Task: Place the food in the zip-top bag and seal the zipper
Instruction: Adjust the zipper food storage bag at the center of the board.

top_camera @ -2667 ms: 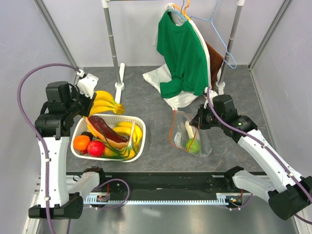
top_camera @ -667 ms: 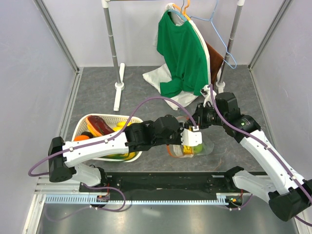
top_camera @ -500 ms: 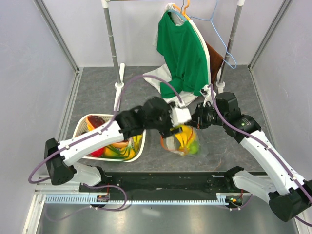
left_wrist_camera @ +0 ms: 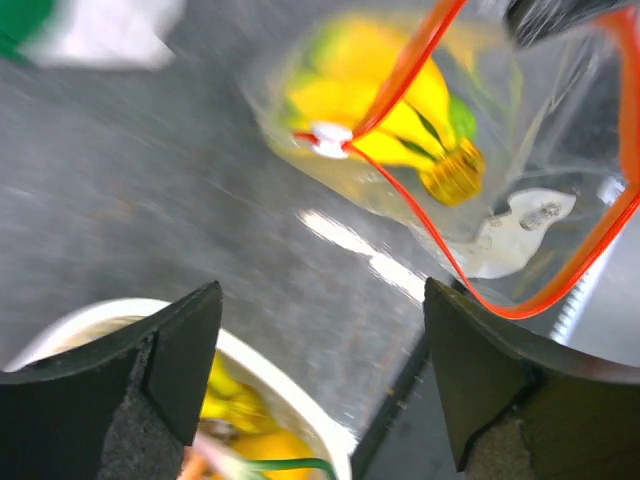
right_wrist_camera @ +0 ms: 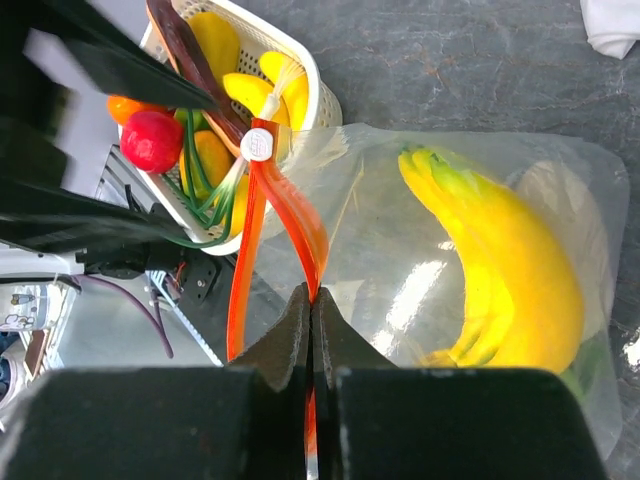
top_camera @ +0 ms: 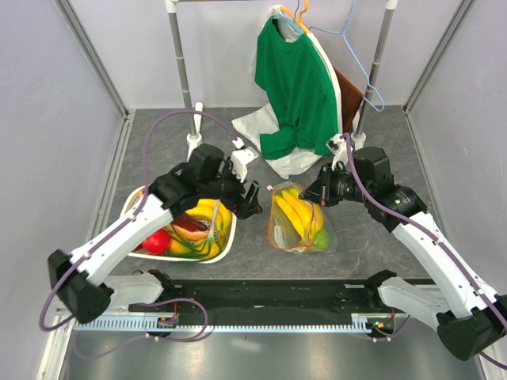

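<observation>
The clear zip-top bag [top_camera: 299,224] lies right of centre with its mouth held open, and yellow bananas [top_camera: 295,210] and a green lime [top_camera: 319,236] lie inside it. My right gripper [top_camera: 311,192] is shut on the orange-red zipper [right_wrist_camera: 300,225] at the bag's far edge; the bananas [right_wrist_camera: 490,255] show through the plastic. My left gripper [top_camera: 252,199] hangs open and empty between the bag and the white basket [top_camera: 226,245]. In the left wrist view the bag [left_wrist_camera: 520,150] is ahead, with the basket rim [left_wrist_camera: 280,375] below. More food fills the basket, including a red apple [top_camera: 156,241].
A clothes rack stands at the back with a green shirt [top_camera: 295,79] on a hanger and a white cloth [top_camera: 257,127] at its foot. Its left pole's base [top_camera: 192,138] lies behind the basket. Enclosure walls close both sides.
The left gripper carried bananas from the basket to the bag, opened and let them drop in. It has now swung back left toward the basket, empty. The right gripper kept its hold.
</observation>
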### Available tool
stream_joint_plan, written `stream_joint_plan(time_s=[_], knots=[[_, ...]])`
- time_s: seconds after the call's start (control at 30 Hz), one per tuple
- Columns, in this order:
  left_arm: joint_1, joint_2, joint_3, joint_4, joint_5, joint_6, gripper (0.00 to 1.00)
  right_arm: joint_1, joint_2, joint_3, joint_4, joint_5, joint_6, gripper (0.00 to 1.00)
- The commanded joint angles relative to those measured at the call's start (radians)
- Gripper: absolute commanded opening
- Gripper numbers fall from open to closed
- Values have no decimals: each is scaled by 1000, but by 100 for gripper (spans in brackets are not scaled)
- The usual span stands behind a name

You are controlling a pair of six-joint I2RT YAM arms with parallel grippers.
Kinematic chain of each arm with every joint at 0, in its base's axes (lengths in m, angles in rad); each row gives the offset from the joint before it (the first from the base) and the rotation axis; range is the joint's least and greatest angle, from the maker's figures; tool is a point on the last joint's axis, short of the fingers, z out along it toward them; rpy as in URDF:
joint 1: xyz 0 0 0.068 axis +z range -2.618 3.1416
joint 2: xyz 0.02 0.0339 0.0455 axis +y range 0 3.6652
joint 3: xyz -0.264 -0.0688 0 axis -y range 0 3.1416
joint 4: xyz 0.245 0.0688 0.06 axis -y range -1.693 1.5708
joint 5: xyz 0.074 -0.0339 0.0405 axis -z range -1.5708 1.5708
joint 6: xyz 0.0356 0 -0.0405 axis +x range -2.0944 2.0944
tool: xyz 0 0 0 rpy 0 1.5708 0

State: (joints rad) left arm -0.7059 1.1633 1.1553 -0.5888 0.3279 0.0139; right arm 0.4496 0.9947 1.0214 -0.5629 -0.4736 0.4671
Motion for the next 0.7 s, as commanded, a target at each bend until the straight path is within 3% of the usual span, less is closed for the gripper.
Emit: stream_joint_plan(time_s=[0.0, 0.17, 0.43, 0.67], knots=[[5, 70, -11, -45, 201, -158, 93, 3, -10, 52, 51, 6, 15, 0], [-12, 15, -92, 61, 264, -262, 97, 1, -8, 51, 52, 23, 24, 0], [-52, 29, -132, 175, 281, -396, 91, 3, -19, 48, 43, 43, 22, 0], [-113, 111, -114, 182, 227, -431, 66, 3, -28, 45, 32, 46, 25, 0]])
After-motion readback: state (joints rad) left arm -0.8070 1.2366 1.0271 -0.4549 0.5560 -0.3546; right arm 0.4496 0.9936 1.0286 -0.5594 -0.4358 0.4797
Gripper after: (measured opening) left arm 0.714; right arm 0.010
